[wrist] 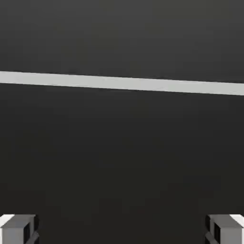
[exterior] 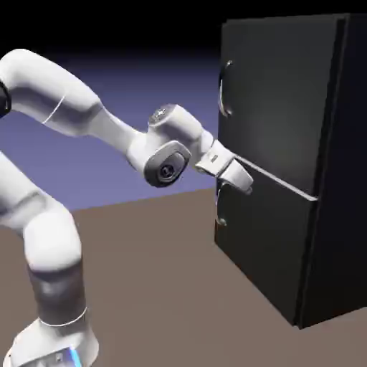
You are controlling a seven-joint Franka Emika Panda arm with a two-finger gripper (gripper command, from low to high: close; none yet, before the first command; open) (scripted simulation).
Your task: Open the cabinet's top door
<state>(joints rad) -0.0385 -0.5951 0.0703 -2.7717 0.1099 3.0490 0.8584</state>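
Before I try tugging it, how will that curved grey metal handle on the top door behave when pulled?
The curved grey metal handle looks stiff, so it probably won't flex. Its smooth shine suggests it could be a bit slippery. It seems fixed near one edge of the tall black top door, so pulling would likely swing the door.

Perhaps a simulated robotics lab, white arm (exterior: 168, 147), plain backdrop (exterior: 143, 89)

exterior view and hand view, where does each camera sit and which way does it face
Exterior view: stands beside the robot, facing the arm and the black cabinet; base, arm links and gripper show.
Hand view: on the hand, looking along the gripper at the door fronts; only two finger tips show, wide apart.
Shared: the pale seam between the doors.
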